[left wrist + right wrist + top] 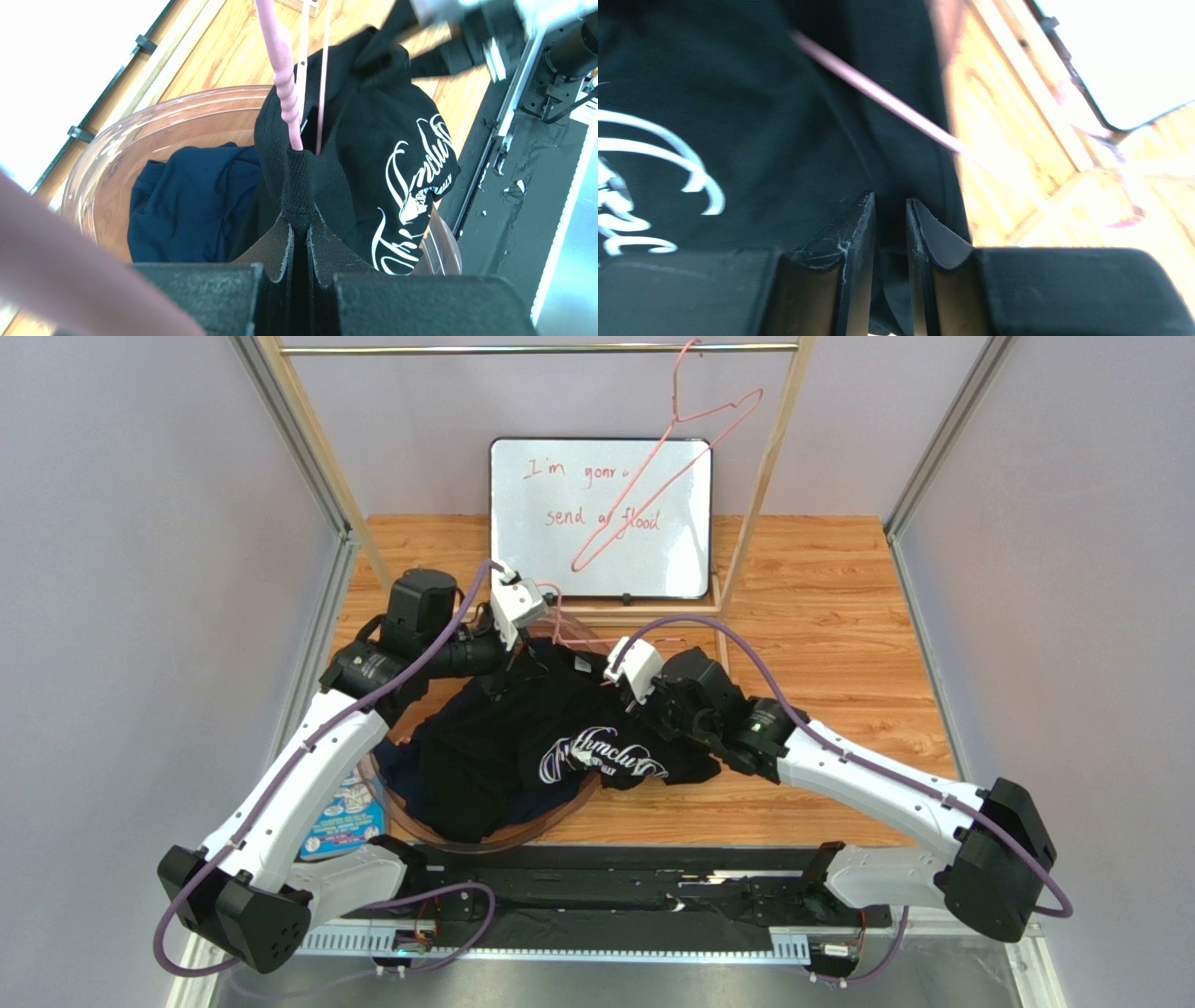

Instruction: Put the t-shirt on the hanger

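Left gripper (302, 229) clamped on t-shirt (365, 105) collar at hanger (284, 77) neck. Right gripper (891, 231) jaws nearly together below hanger wire; hold undetermined. Risk judged: uneven tug, hanger pulled out of collar.

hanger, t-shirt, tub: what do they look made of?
The hanger looks like wire in a matte pink coating; its neck is twisted. The t-shirt is a soft black knit, matte, with a ribbed collar and white print; likely cotton, unsure. The tub is clear glossy plastic, pinkish; you see through its wall.

Black t-shirt (351, 161), white script print; pink hanger (284, 77).
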You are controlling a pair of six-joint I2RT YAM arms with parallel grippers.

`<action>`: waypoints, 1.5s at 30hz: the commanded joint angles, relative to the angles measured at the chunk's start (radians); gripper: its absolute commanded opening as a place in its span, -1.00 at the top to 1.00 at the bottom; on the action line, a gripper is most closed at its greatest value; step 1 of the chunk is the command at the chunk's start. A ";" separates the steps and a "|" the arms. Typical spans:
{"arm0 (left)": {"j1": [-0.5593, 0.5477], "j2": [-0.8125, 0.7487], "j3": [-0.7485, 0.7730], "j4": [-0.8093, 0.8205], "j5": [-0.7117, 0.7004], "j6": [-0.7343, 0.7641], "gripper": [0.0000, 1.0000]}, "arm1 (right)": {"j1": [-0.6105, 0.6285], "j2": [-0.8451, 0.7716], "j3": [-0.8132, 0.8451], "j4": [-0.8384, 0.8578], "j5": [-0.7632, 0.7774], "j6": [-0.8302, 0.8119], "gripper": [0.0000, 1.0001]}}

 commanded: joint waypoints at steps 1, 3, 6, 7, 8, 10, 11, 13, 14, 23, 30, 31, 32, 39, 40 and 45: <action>-0.003 -0.027 0.022 0.033 0.008 -0.005 1.00 | -0.064 -0.046 0.000 0.043 0.016 0.022 0.47; -0.003 -0.028 0.019 0.033 0.009 -0.005 1.00 | -0.090 -0.040 0.004 0.042 0.003 0.039 0.44; -0.003 -0.027 0.019 0.033 0.008 -0.005 1.00 | -0.122 -0.015 0.018 0.043 -0.015 0.071 0.35; -0.003 -0.027 0.020 0.033 0.009 -0.003 1.00 | -0.132 -0.012 0.021 0.045 -0.040 0.078 0.34; -0.003 -0.027 0.020 0.032 0.008 -0.001 1.00 | -0.141 -0.006 0.026 0.045 -0.052 0.085 0.31; -0.003 -0.028 0.020 0.029 0.005 0.002 1.00 | -0.142 -0.005 0.028 0.045 -0.075 0.088 0.26; -0.003 -0.027 0.022 0.029 0.006 0.002 1.00 | -0.144 0.000 0.029 0.046 -0.080 0.091 0.23; -0.001 -0.028 0.020 0.025 0.009 0.003 1.00 | -0.153 -0.001 0.031 0.049 -0.106 0.107 0.20; -0.003 -0.027 0.017 0.024 0.008 0.005 1.00 | -0.164 -0.014 0.031 0.051 -0.141 0.114 0.16; -0.003 -0.036 0.019 0.024 0.020 0.008 1.00 | -0.208 -0.150 0.021 0.064 -0.261 0.274 -0.62; -0.003 -0.034 0.036 0.021 0.017 -0.012 1.00 | -0.205 -0.049 0.067 0.077 -0.184 0.381 -0.68; -0.001 -0.033 0.037 0.021 0.019 -0.017 1.00 | -0.201 -0.046 0.058 0.080 -0.175 0.379 -0.69; -0.003 -0.030 0.039 0.019 0.019 -0.018 1.00 | -0.186 -0.041 0.054 0.084 -0.161 0.375 -0.69; -0.003 -0.027 0.031 0.024 0.020 -0.026 1.00 | -0.141 -0.020 -0.002 0.132 -0.034 0.344 -0.68; -0.003 -0.025 0.031 0.024 0.020 -0.028 1.00 | -0.139 -0.015 -0.002 0.138 -0.029 0.332 -0.68; -0.003 -0.019 0.037 0.022 0.019 -0.026 1.00 | -0.139 -0.009 -0.046 0.152 -0.002 0.286 -0.65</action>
